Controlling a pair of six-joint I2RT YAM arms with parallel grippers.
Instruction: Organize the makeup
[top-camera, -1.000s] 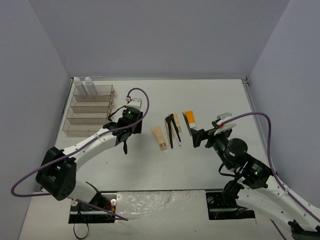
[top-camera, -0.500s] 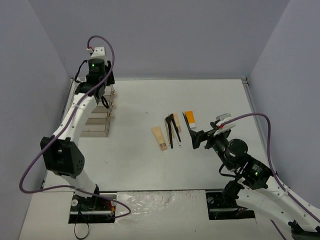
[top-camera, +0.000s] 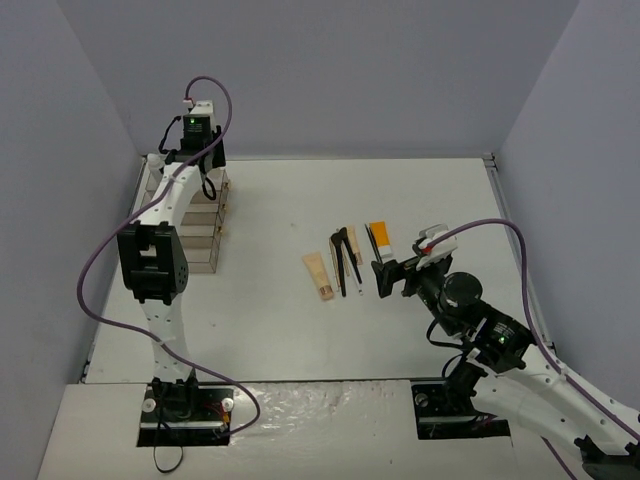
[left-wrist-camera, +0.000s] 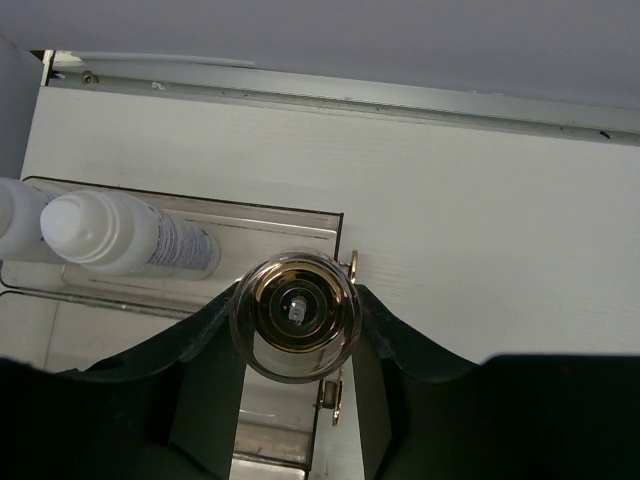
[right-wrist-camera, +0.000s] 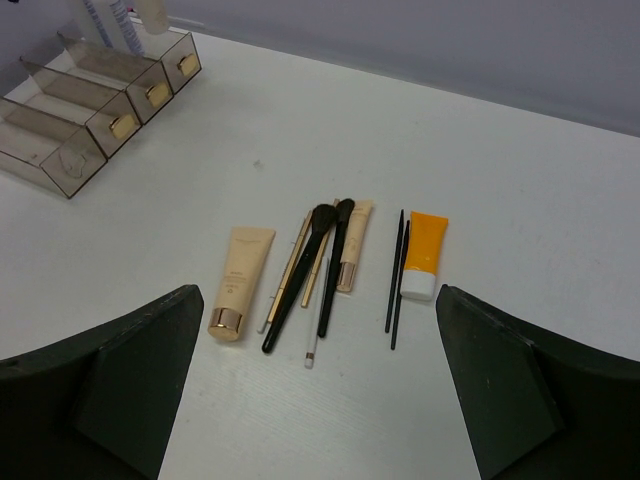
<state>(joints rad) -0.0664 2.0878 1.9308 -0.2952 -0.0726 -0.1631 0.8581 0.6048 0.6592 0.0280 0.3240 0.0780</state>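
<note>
At the far left of the bench (top-camera: 420, 190), the left arm reaches over the clear drawer box (top-camera: 195, 252) and hides much of it from above. 2 white bottles (left-wrist-camera: 110, 235) fill the left part of the box's top compartment. The left jaws are partly closed on a gold-capped glass vial (left-wrist-camera: 295, 315), gripping it from both sides above the right end of the box, beside the gold handles. I cannot tell if the vial touches the box.

Mid-bench, well apart from the box, the following lie close together:
- a beige tube (right-wrist-camera: 240, 280)
- thin sticks (right-wrist-camera: 290, 268)
- 2 black brushes (right-wrist-camera: 300, 270)
- a slimmer beige tube (right-wrist-camera: 353, 245)
- 2 thin black pencils (right-wrist-camera: 397, 275)
- an orange tube (right-wrist-camera: 423, 252)

The right jaws stand wide apart on the near side of these, holding nothing.
</note>
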